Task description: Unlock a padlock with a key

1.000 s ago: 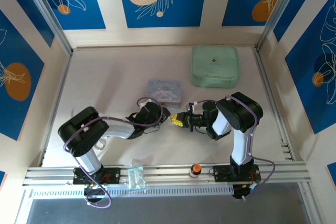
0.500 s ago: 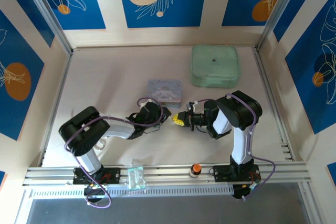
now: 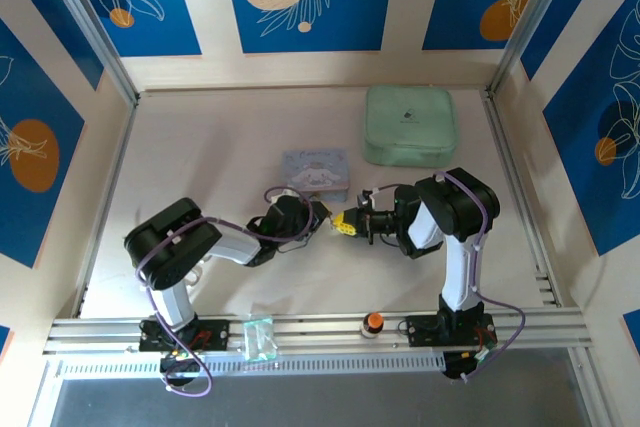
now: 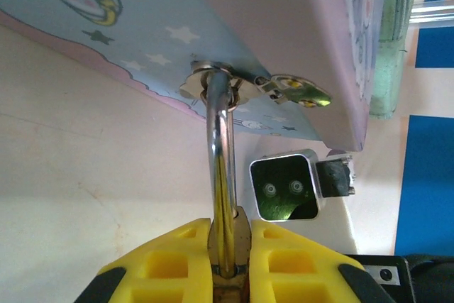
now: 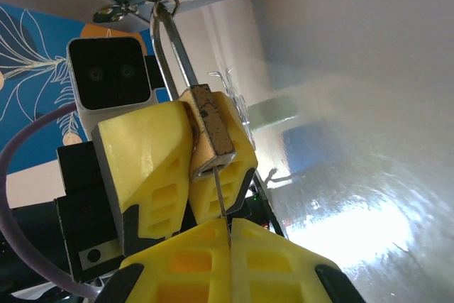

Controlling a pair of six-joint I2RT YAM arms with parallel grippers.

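The brass padlock (image 5: 211,129) hangs by its silver shackle (image 4: 220,168) from the hasp (image 4: 213,84) of the blue cartoon tin (image 3: 315,169). My left gripper (image 4: 230,264) is shut on the padlock body (image 4: 242,230), its yellow fingers (image 5: 145,154) on either side. The thin silvery key (image 5: 223,207) runs from the padlock's underside into my right gripper (image 5: 230,230), which is shut on it. In the top view both grippers meet tip to tip just below the tin, the left gripper (image 3: 318,218) on the left and the right gripper (image 3: 344,225) on the right.
A pale green case (image 3: 409,125) lies at the back right. An orange-topped knob (image 3: 373,322) and a clear plastic piece (image 3: 259,335) sit on the front rail. Metal frame posts and blue patterned panels enclose the table (image 3: 200,167).
Both arms have shifted slightly, the left arm's elbow moving right. The two grippers stay joined at the padlock below the tin, a little nearer to it.
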